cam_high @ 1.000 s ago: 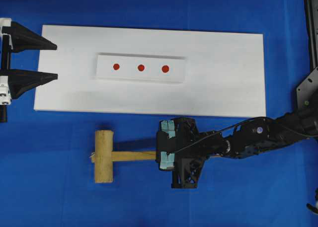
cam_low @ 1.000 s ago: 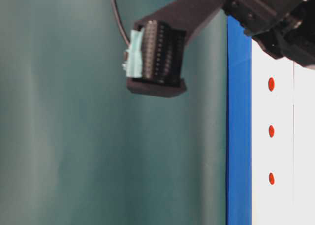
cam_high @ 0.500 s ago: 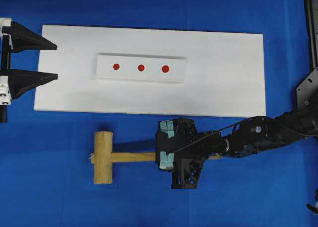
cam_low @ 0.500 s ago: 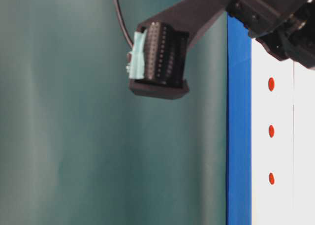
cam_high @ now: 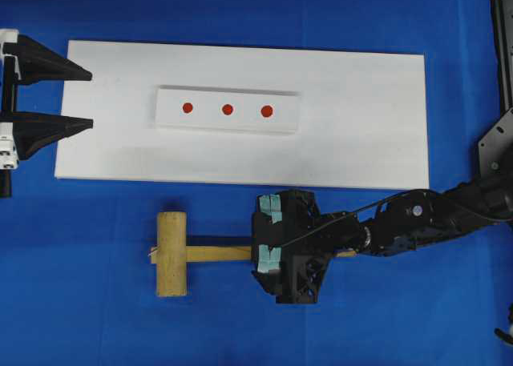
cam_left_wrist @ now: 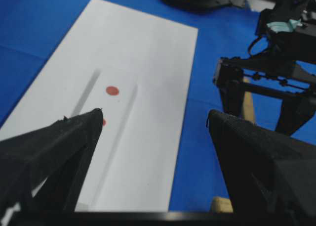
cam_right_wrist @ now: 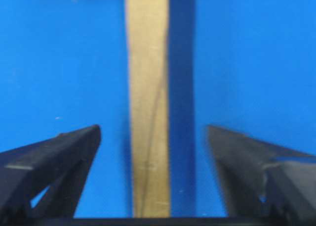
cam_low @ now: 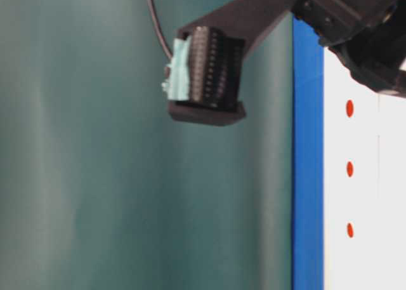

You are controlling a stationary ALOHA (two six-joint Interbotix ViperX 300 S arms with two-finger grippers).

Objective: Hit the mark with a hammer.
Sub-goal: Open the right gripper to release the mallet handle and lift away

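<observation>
The hammer lies flat on the blue cloth, below the white board (cam_high: 361, 126). Its thick head (cam_high: 171, 254) is at the left and its squared handle (cam_high: 218, 254) points right. My right gripper (cam_high: 264, 254) is over the handle's right part. In the right wrist view this gripper (cam_right_wrist: 153, 129) is open, the handle (cam_right_wrist: 148, 87) running between its fingers with blue cloth showing on both sides. Three red marks (cam_high: 228, 109) sit in a row on a raised white strip (cam_high: 284, 114). My left gripper (cam_high: 92, 100) stands open at the board's left end, holding nothing.
The blue cloth (cam_high: 96, 302) covers the table around the board. The right arm (cam_high: 425, 218) stretches in from the right edge, low over the cloth. In the left wrist view the right gripper's black frame (cam_left_wrist: 266, 82) stands beyond the board's edge.
My right gripper was shut on the hammer's handle and has now opened, letting it go. The hammer has shifted slightly to the right. The left gripper has not moved.
</observation>
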